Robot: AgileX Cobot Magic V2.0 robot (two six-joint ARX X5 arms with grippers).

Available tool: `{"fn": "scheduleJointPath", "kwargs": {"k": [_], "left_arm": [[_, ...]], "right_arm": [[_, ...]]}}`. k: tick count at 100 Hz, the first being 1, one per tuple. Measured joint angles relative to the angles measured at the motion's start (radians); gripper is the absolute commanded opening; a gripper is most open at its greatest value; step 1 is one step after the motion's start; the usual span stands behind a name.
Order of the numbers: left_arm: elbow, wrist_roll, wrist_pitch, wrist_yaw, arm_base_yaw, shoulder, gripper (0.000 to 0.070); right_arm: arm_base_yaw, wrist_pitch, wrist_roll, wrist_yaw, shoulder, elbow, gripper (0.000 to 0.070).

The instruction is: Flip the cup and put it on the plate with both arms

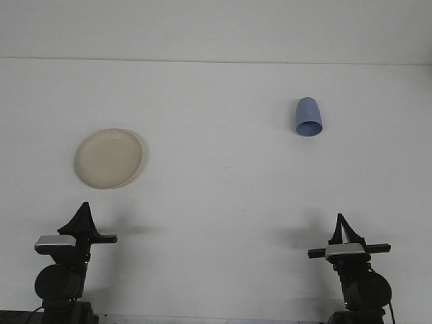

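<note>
One blue cup, one cream plate, two grippers: left gripper, right gripper, on one white table.

You see a plain white table filling most of the frame, meeting a pale wall along the top edge.

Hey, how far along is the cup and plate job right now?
Nothing looks done yet. The blue cup sits on the table's far right, well apart from the cream plate on the left, which has nothing on it. Nothing is in hand: the left gripper and right gripper sit near the front edge, away from both. Picking up, flipping and placing the cup all remain.
</note>
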Motion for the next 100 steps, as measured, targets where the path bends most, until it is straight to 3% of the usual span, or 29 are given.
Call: {"fn": "scheduleJointPath", "kwargs": {"k": [77, 87, 100], "left_arm": [[0.000, 0.000, 0.000, 0.000, 0.000, 0.000, 0.0014], [0.000, 0.000, 0.000, 0.000, 0.000, 0.000, 0.0014], [0.000, 0.000, 0.000, 0.000, 0.000, 0.000, 0.0014]], "right_arm": [[0.000, 0.000, 0.007, -0.004, 0.000, 0.000, 0.0000], [0.000, 0.000, 0.064, -0.026, 0.000, 0.000, 0.0000], [0.000, 0.022, 0.216, -0.031, 0.000, 0.000, 0.0000]]}}
